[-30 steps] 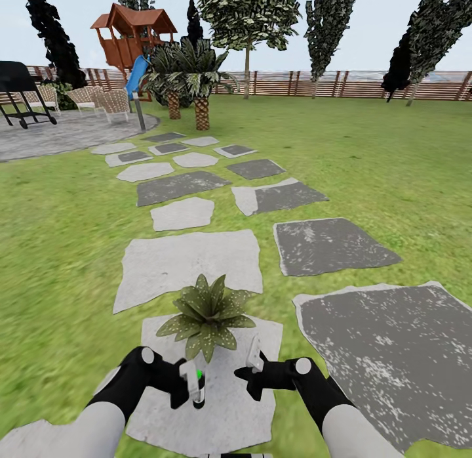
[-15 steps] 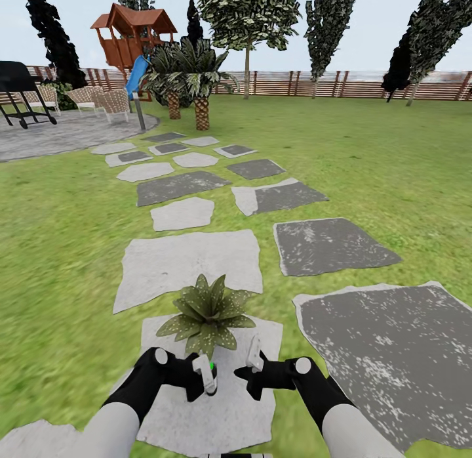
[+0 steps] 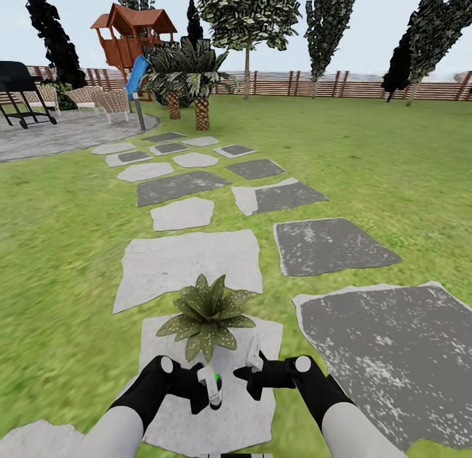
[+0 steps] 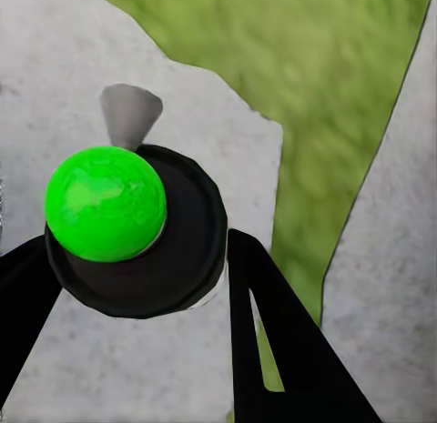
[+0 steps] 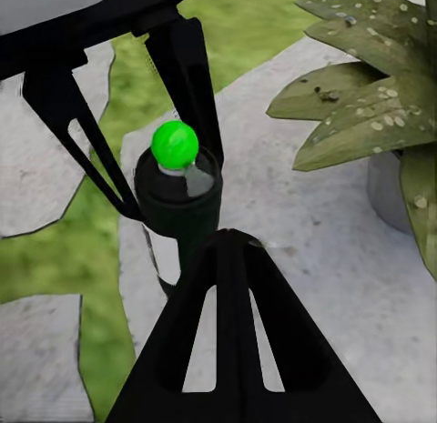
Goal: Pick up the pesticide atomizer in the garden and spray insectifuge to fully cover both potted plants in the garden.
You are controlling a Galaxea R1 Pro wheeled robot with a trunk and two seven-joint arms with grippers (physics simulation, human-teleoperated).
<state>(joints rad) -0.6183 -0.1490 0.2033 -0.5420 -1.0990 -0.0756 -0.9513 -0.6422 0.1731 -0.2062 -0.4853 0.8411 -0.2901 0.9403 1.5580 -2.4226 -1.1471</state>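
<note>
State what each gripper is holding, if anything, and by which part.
The left gripper clamps the pesticide atomizer by its dark body, the green-tipped top left free. The right gripper holds nothing.

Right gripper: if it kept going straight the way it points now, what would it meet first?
Probably the atomizer held in the left gripper, which sits right ahead of the right gripper; depth is hard to judge.
</note>
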